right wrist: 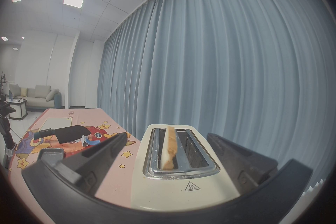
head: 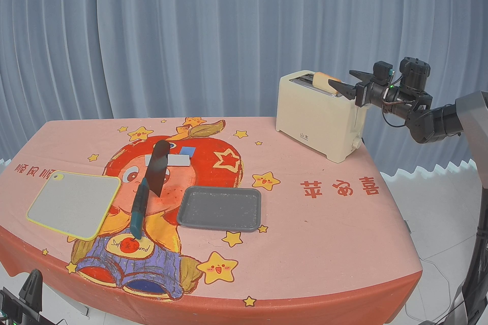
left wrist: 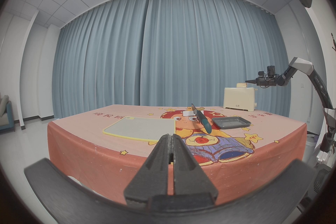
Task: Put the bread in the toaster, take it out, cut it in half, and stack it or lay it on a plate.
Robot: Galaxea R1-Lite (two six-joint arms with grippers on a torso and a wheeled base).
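Your right gripper [head: 344, 80] sits spread wide at the toaster [head: 317, 118] top, with the bread [right wrist: 168, 147] upright in its slot. Left gripper [left wrist: 171, 140] is pressed closed and empty.

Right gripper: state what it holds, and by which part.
Nothing. The right gripper stands open at the toaster, its fingers clear of the bread standing in the slot.

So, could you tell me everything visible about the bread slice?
The bread slice stands on edge in one slot of the cream two-slot toaster, its upper part sticking out. The crumb looks pale, the crust golden-brown; it seems whole, not cut. The open right tool is beside it at its height; whether it touches the bread, I cannot tell.
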